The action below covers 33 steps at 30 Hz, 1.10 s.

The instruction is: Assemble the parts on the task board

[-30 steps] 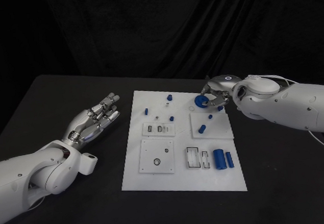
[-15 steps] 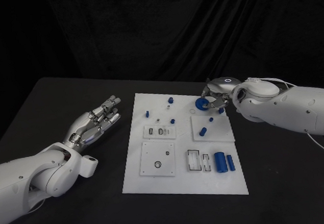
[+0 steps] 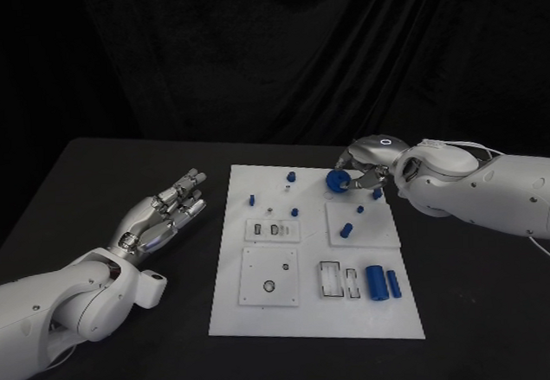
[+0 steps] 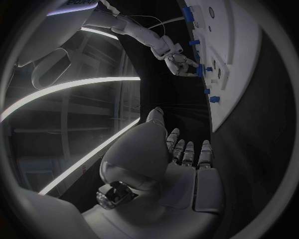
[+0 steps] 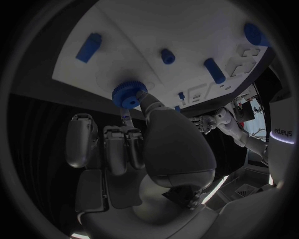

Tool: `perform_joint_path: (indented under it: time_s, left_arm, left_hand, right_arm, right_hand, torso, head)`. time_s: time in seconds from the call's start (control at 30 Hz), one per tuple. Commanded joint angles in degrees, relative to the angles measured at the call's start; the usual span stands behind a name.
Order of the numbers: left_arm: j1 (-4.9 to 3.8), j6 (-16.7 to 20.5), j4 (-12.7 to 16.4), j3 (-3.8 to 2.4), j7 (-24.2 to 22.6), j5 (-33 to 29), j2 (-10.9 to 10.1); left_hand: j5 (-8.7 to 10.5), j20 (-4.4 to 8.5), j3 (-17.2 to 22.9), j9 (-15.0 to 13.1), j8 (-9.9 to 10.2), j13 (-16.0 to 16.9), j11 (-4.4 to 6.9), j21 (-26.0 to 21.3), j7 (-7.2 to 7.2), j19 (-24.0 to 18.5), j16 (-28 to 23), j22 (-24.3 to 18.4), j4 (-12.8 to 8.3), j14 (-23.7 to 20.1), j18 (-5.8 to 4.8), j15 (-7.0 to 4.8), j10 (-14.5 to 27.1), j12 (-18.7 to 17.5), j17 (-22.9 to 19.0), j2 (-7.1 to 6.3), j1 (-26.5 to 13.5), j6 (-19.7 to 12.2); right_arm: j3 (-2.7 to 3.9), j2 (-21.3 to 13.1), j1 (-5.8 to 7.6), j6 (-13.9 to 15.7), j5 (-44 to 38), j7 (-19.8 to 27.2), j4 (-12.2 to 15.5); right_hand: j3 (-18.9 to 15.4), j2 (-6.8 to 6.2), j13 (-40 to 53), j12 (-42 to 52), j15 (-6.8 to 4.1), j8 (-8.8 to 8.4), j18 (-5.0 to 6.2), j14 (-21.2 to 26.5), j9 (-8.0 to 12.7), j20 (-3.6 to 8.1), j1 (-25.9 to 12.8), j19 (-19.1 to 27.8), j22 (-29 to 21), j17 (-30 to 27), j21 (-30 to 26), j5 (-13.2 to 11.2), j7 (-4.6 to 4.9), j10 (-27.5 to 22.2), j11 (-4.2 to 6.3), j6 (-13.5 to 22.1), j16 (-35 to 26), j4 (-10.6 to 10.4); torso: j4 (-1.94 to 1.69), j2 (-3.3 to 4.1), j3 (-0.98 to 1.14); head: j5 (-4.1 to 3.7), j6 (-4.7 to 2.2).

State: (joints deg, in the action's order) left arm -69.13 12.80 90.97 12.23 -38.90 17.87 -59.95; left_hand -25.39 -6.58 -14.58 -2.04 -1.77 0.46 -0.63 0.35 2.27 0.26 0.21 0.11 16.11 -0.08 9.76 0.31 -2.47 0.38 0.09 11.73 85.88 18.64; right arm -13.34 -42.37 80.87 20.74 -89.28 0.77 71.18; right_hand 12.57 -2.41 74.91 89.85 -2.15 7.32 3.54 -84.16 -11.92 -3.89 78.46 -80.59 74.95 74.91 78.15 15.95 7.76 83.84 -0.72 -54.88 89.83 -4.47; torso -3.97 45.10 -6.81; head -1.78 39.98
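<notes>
Head view: on the task board [image 3: 310, 313], several parts stand seated while others, including the blue cylinder [image 3: 376, 282], lie loose; assembly appears partly complete. The right hand [image 3: 364, 169] grasps a blue gear [image 3: 337, 180] above the board's far end. The left hand [image 3: 166, 214] hovers open above the counter [image 3: 88, 193]. Right wrist view: fingers [image 5: 151, 107] pinch the gear.

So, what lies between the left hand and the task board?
In the head view, only bare black table separates the left hand from the task board.
</notes>
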Motion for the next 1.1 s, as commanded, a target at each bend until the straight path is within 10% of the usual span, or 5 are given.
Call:
perform_joint_path:
  time_s: [0.03,0.5,1.1]
  left_arm:
    - [-0.11,-0.5,0.1,-0.03,-13.1,-0.1,0.0]
    - [-0.11,-0.7,-0.3,-0.03,-13.1,-0.1,0.6]
    - [-0.11,-1.0,-0.7,-0.04,-13.0,-0.1,1.4]
  left_hand:
    - [-0.14,-0.31,0.3,-0.1,-0.3,0.1,-0.33,-0.2,0.3,-0.1,-0.2,0.0,-0.1,0.1,0.38,0.37,0.1,0.1,-0.1,0.02,0.5,0.1]
    - [-0.14,-0.31,0.3,-0.1,-0.3,0.1,-0.33,-0.2,0.3,-0.1,-0.2,0.0,-0.1,0.1,0.38,0.37,0.1,0.1,-0.1,0.02,0.5,0.1]
    - [-0.13,-0.39,0.3,-0.1,-0.3,0.1,-0.43,-0.2,0.32,-0.1,-0.2,0.0,0.0,0.1,0.38,0.47,0.1,0.1,-0.1,0.0,0.7,0.0]
  right_arm:
    - [0.12,-0.1,0.87,4.5,-0.4,1.2,1.3]
    - [0.18,3.1,1.66,4.2,-0.4,2.4,1.3]
    - [0.19,8.8,1.02,1.2,-0.4,3.0,-2.7]
  right_hand:
    - [-0.2,0.7,15.1,0.1,-0.34,3.59,-0.4,-5.8,-7.9,-0.06,-0.4,-0.6,8.2,15.1,0.3,0.2,-2.92,6.2,0.18,-4.3,0.2,0.3]
    - [-0.2,0.78,15.1,0.1,-0.32,3.62,-0.45,-5.8,-8.1,-0.06,-0.4,-0.8,8.4,15.1,0.5,0.2,-2.93,6.2,0.1,-4.4,0.2,0.3]
    - [-0.2,0.98,15.1,0.1,0.06,2.59,-0.46,-5.8,-8.3,-0.31,-0.8,-0.8,8.4,15.1,0.4,0.3,-2.39,6.2,-0.38,-3.2,0.2,0.3]
  torso:
    - [0.02,-0.03,-0.02]
    - [-0.2,-0.1,-0.27]
    - [-0.01,0.14,0.05]
  head:
    - [-0.06,0.01]
    - [-0.4,0.25]
    - [-0.29,0.88]
